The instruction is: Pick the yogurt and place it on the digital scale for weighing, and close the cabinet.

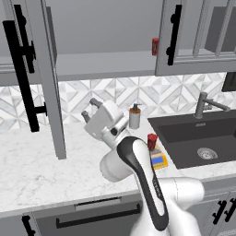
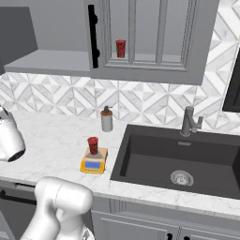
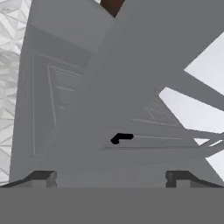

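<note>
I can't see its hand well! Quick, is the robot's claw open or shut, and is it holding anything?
Gripper: open, fingers spread wide, holding nothing. The yogurt already sits on the digital scale.

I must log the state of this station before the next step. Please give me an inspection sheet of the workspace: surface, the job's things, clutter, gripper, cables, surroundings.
Surface: white marbled counter, with a dark sink set in at the right.
Job's things: the yogurt stands upright on the digital scale; the cabinet is open, its left door swung out toward the robot.
Clutter: grey soap dispenser by the backsplash; a second red cup on the cabinet shelf.
Gripper: the gripper is open, empty, raised over the counter beside the open door.
Cables: nothing seen.
Surroundings: faucet behind the sink, patterned tile backsplash, dark drawers below.
</note>
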